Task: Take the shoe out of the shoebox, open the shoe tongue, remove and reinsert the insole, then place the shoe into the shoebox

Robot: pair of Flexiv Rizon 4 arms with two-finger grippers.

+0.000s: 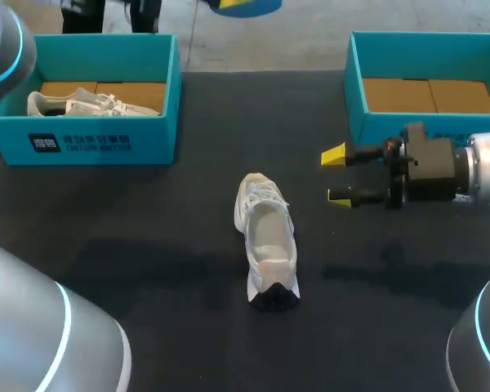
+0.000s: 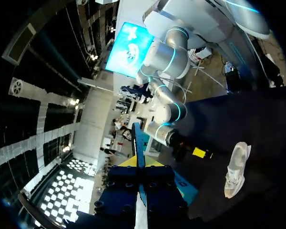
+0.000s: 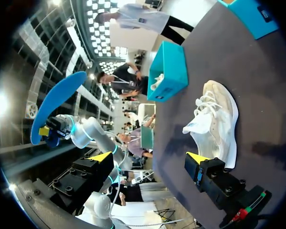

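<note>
Shoe (image 1: 267, 241): white lace-up sneaker, one item, standing upright on its sole at the centre of the head view on the dark counter (image 1: 147, 245). Toe toward the upper frame, dark-soled heel toward the lower frame, mouth facing up; well apart from both boxes. Handling, by judgement: light, with a soft upper that will give under pressure and firmer material at the heel and along the sole. Best taken across the heel or the sides of the collar, where jaws meet something stiff, not by the laces or tongue. Insole (image 3: 57, 105): blue, thin, probably flexible and likely to bend or flap when held at one end. It is out of the shoe, raised above the counter and clamped near one end in the left arm's jaws, showing edge-on between them in the left wrist view. Right arm (image 1: 474, 171): enters from the right of the head view, jaws spread wide and holding nothing, yellow tips aimed at the shoe, near it but not touching. Left shoebox (image 1: 90, 140): teal, lidless, upper left of the head view; contains a second white sneaker (image 1: 82, 104) on a cardboard floor. Right shoebox (image 1: 425, 37): teal, lidless, upper right; shows only its cardboard floor. Status, by judgement: insole removed, reinsertion pending.
</note>
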